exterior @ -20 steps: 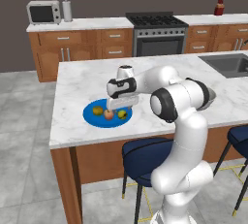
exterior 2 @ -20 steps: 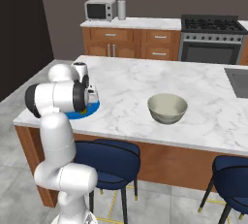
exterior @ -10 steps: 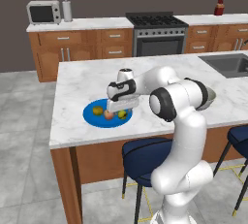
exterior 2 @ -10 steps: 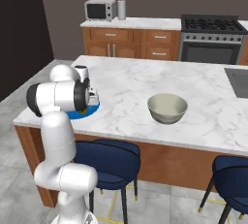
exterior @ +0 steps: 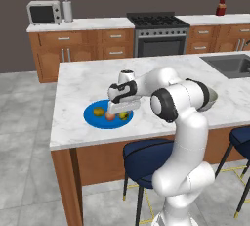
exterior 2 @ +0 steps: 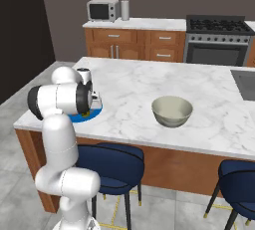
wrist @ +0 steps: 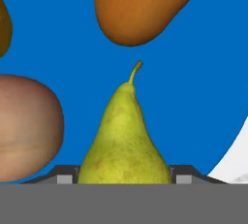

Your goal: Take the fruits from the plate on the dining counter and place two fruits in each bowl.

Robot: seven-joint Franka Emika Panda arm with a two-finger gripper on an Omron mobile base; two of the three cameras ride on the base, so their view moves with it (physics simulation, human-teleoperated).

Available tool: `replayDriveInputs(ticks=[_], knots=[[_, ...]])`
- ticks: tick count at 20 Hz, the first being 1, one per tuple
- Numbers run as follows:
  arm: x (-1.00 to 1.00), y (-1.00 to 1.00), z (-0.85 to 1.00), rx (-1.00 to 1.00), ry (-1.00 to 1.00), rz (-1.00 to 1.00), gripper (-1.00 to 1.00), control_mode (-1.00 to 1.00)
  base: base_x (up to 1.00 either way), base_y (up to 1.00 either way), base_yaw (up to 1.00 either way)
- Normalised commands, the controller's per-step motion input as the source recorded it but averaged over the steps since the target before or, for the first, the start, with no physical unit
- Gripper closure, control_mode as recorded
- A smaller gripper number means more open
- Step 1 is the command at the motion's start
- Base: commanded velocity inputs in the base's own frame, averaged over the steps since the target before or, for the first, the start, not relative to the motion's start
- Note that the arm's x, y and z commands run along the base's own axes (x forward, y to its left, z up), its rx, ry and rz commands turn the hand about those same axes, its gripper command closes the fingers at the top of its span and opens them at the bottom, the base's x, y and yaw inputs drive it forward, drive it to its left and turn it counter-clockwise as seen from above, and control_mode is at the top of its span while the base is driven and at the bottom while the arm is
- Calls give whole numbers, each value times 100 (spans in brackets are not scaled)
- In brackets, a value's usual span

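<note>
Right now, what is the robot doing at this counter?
The robot's hand is down on the blue plate at the counter's edge. In the hand view it has shut on the yellow-green pear, which lies on the plate beside a pinkish fruit and an orange one. The cream bowl further along the counter looks empty, so no fruit seems delivered there yet.
</note>
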Motion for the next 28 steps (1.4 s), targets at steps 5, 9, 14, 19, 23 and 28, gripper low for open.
replayDriveInputs(ticks=[5,9,14,19,23,28], knots=[[0,0,0,0,0,0,100,-100,0,0,0],[-7,-13,12,0,0,-1,100,-100,0,0,0],[-38,-26,48,0,0,-4,100,-100,0,0,0],[-75,-62,53,0,0,-15,100,-100,0,0,0],[-32,-81,47,-3,5,-26,100,-100,0,0,0],[-17,-81,47,-8,3,-26,100,-100,0,0,0]])
